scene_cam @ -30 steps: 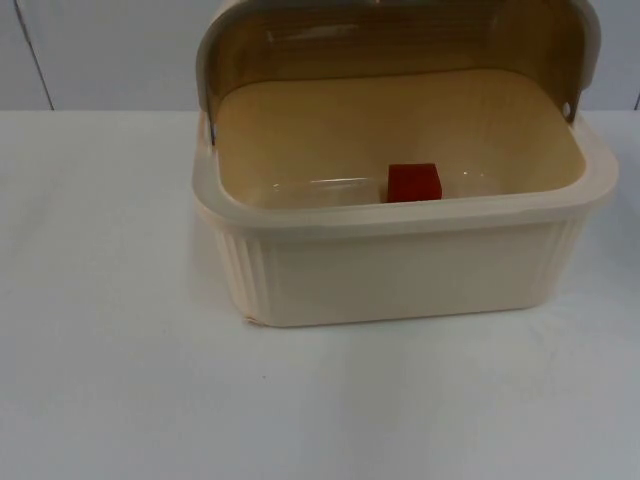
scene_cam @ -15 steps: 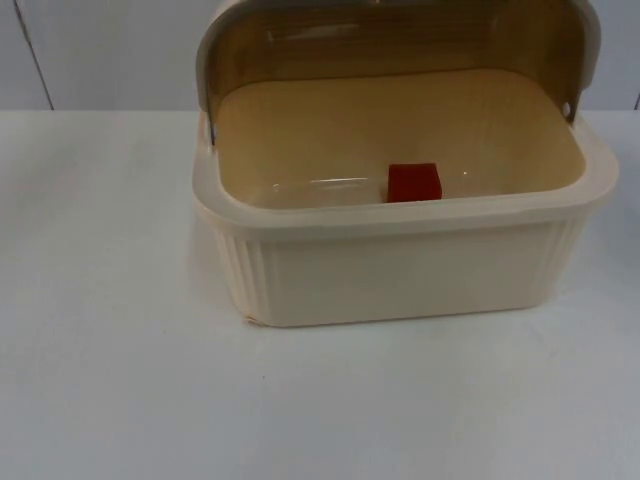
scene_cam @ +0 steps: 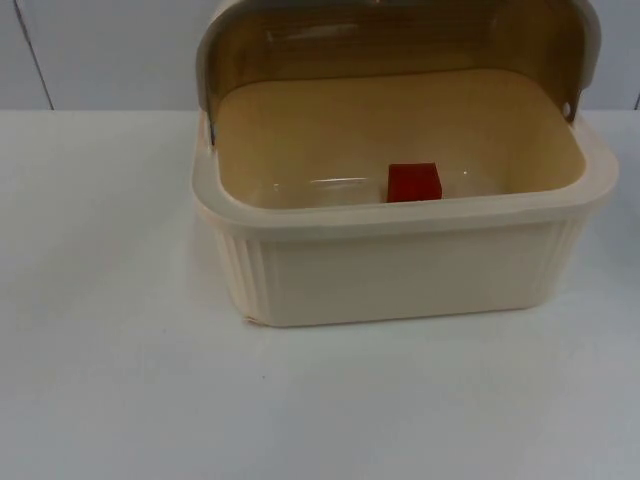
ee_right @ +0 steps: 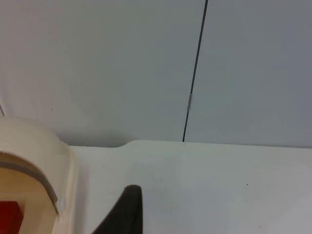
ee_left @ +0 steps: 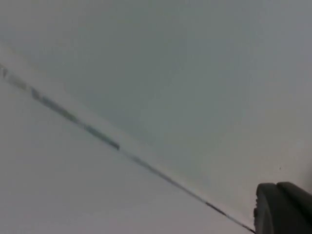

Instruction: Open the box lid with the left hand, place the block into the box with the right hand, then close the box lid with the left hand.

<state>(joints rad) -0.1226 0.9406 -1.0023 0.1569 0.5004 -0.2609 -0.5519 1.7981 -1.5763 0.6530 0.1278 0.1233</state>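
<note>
Cream box [scene_cam: 400, 265] standing on the white table [scene_cam: 120, 380], ribbed front wall toward the camera; lid [scene_cam: 400, 40] tipped up and back, hinged at the rear, amber-tinted inside; red block [scene_cam: 414, 182] resting on the box floor, just behind the front rim, a little right of centre; grey partition wall [scene_cam: 100, 55] behind. From the right wrist view: right gripper [ee_right: 124, 212] over bare table beside the box, apart from it; one black fingertip [ee_right: 127, 204] visible; spread or pressed together cannot be told; box rim [ee_right: 34, 161] and a sliver of block [ee_right: 9, 217] alongside. From the left wrist view: left gripper [ee_left: 282, 207] facing the wall and table edge, away from the box; two fingertips visible, pressed together.
</note>
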